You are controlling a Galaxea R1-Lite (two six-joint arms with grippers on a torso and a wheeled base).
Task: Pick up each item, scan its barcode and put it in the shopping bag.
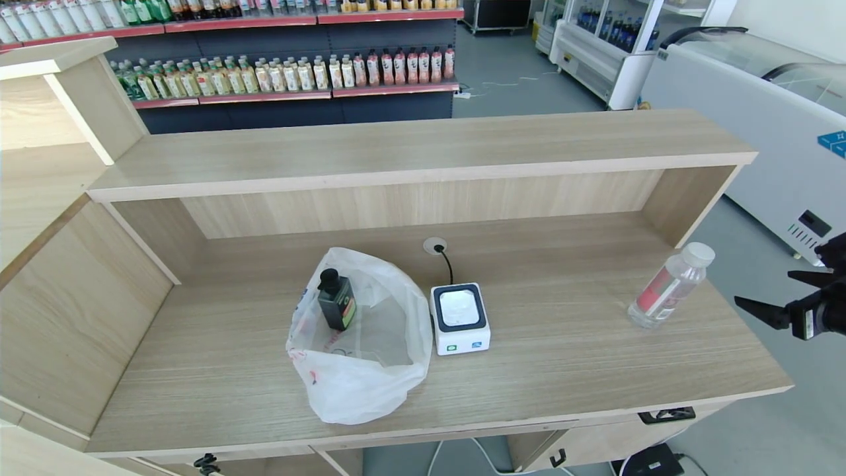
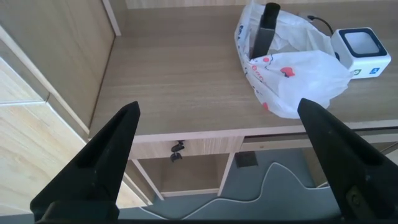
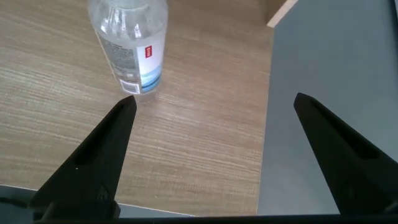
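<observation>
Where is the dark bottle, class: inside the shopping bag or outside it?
Inside. The dark bottle stands in the open mouth of the shopping bag, with white plastic around its base.

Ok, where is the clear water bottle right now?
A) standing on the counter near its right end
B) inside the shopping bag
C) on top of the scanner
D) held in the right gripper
A: the water bottle stands on the counter, off to the right of the scanner and apart from the open right gripper; the shopping bag holds the dark bottle.
</observation>
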